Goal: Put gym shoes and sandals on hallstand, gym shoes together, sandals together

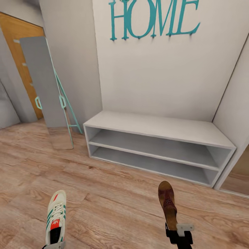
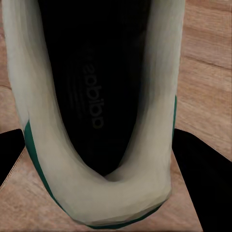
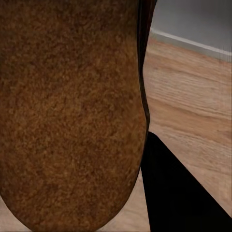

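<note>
Shoes held: 1 gym shoe (image 1: 55, 219) | 1 sandal (image 1: 167, 202)

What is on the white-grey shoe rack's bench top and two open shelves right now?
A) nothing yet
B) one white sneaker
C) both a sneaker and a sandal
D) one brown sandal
A: the white-grey shoe rack is bare, while the white sneaker with teal stripes sits at the left gripper and the dark-brown sandal at the right gripper.
</note>
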Controlling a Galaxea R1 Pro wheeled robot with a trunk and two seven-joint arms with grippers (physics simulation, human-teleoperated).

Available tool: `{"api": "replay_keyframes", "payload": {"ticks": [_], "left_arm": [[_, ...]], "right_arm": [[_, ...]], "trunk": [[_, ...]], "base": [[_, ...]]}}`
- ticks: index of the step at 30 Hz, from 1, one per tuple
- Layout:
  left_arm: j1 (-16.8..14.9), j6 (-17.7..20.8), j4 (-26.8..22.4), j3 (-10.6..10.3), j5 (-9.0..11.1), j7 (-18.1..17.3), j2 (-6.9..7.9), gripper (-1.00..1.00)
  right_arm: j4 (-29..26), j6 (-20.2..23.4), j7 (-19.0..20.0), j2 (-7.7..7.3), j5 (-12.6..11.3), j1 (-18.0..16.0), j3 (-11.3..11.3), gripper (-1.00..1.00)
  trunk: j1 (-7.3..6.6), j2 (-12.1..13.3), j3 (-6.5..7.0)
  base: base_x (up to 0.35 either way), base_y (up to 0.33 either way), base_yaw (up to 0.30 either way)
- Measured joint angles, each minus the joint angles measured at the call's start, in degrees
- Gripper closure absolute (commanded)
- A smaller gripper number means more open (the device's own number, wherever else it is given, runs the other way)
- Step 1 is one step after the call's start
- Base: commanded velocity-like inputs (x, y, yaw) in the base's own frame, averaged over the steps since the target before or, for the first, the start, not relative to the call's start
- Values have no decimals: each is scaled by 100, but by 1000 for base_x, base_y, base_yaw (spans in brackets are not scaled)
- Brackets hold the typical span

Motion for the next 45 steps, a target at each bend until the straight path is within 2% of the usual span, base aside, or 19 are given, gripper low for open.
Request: {"api": "replay_keyframes", "payload": {"ticks": [27, 45], "left_arm": [[1, 2, 0, -7, 6, -6, -1, 100], [3, -7, -2, 6, 24, 0, -5, 100]], "right_arm": [[0, 8, 1, 9, 0, 0, 4, 100], [0, 10, 3, 9, 5, 1, 7, 100]], "trunk": [[0, 0, 92], [-3, 0, 152]], "base": [[1, 0, 265], [291, 104, 265]]}}
